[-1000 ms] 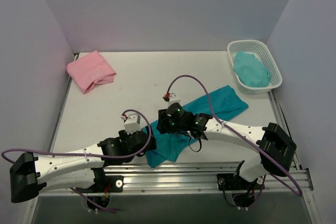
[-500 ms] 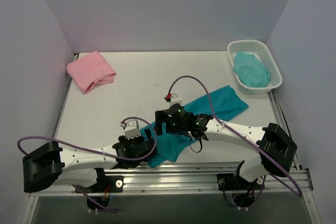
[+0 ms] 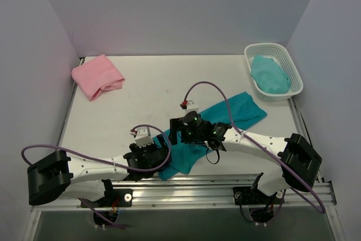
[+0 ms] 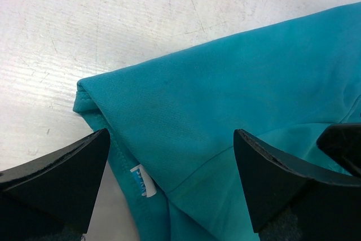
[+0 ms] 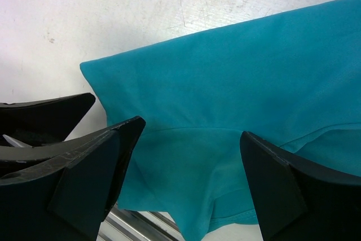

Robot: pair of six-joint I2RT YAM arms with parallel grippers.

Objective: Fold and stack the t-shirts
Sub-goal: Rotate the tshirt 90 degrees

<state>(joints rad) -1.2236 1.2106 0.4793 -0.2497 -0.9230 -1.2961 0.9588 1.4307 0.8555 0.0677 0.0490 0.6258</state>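
Observation:
The teal t-shirt (image 3: pixel 231 114) lies in a long folded band from the table's middle right down to the near edge. Its near end sits under both grippers. My left gripper (image 4: pixel 171 134) is open just above the shirt's folded corner (image 4: pixel 225 83), where a white label (image 4: pixel 142 180) shows at the hem. My right gripper (image 5: pixel 192 128) is open over the same end of the shirt (image 5: pixel 237 66), holding nothing. In the top view the left gripper (image 3: pixel 162 144) and right gripper (image 3: pixel 174 131) are close together. The pink t-shirt (image 3: pixel 97 75) lies folded at the far left.
A white basket (image 3: pixel 289 65) at the far right corner holds a lighter teal cloth (image 3: pixel 269 75). The metal rail (image 3: pixel 186 187) runs along the near edge, just below the shirt's end. In the right wrist view the left gripper's fingers (image 5: pixel 51 118) sit right beside mine.
The right gripper's jaws have opened wide over the shirt's near end. The left arm has swung its elbow in and shifted its open gripper slightly toward the right gripper.

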